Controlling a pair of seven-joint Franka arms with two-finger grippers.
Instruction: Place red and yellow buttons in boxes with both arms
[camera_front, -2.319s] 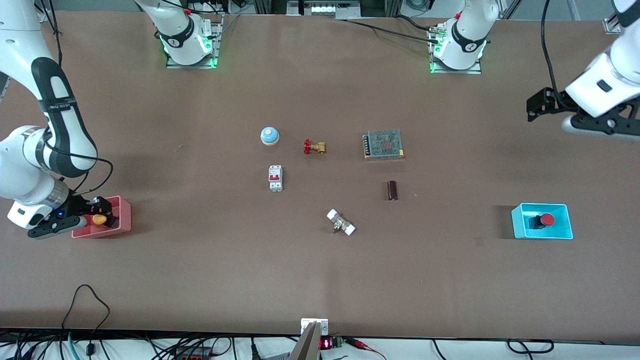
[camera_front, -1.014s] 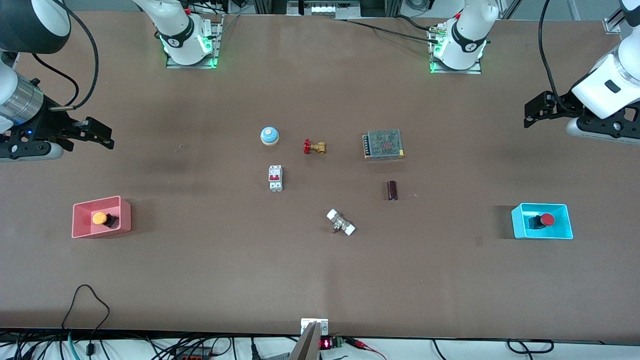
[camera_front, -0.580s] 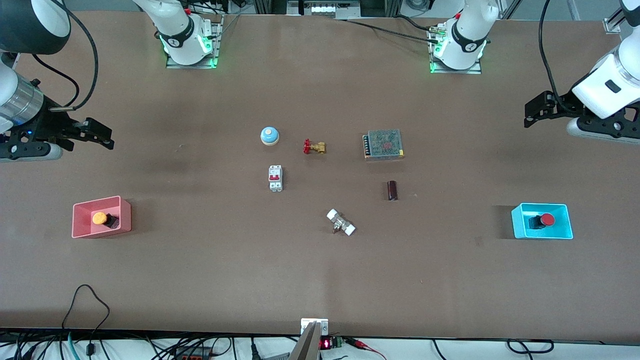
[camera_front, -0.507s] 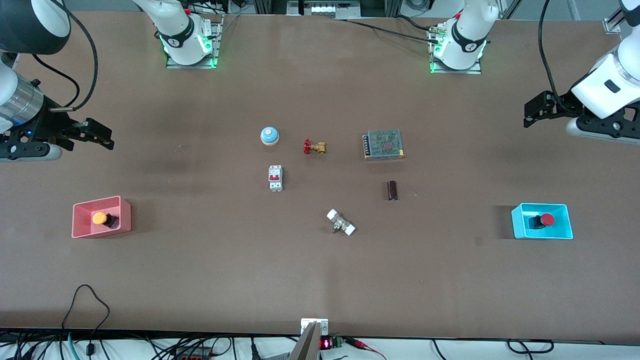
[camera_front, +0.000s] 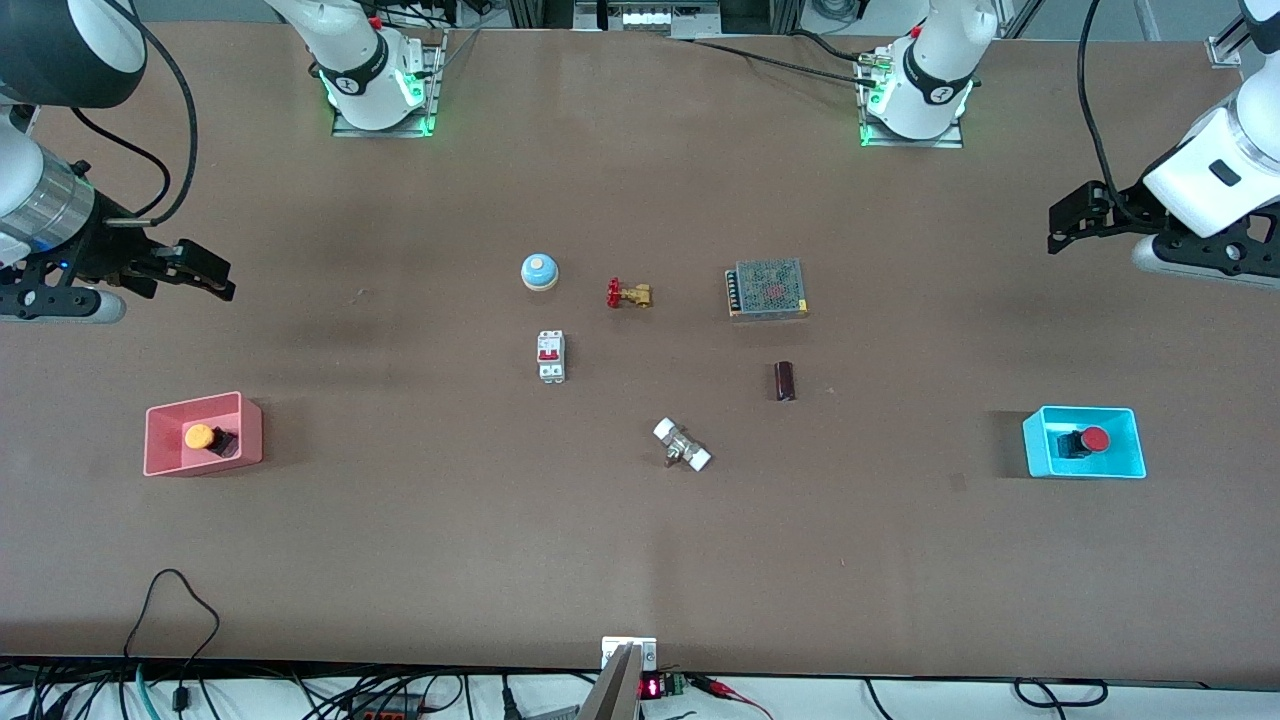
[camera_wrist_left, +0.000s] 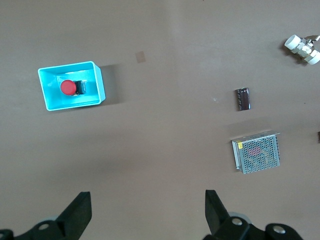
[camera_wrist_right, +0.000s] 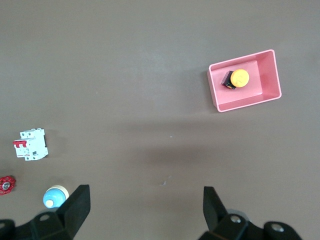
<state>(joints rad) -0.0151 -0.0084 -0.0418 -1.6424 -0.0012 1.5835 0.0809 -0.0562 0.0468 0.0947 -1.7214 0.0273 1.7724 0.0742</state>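
The orange-yellow button (camera_front: 199, 436) lies in the pink-red box (camera_front: 160, 455) near the right arm's end of the table; both show in the right wrist view, button (camera_wrist_right: 239, 78) in box (camera_wrist_right: 270, 95). The red button (camera_front: 1095, 439) lies in the cyan box (camera_front: 1125, 462) near the left arm's end; the left wrist view shows that button (camera_wrist_left: 68, 87) in its box (camera_wrist_left: 95, 95). My right gripper (camera_front: 205, 270) is open and empty, high over bare table (camera_wrist_right: 146, 207). My left gripper (camera_front: 1062, 228) is open and empty, high over bare table (camera_wrist_left: 148, 209).
In the middle of the table lie a blue-and-white dome bell (camera_front: 539, 271), a red-handled brass valve (camera_front: 627, 294), a white circuit breaker (camera_front: 551, 356), a metal mesh power supply (camera_front: 767, 288), a dark cylinder (camera_front: 785, 381) and a white-ended fitting (camera_front: 682, 445).
My right gripper has let go of the yellow button in the pink-red box and risen away from it, then drifted slightly. The left arm has barely moved.
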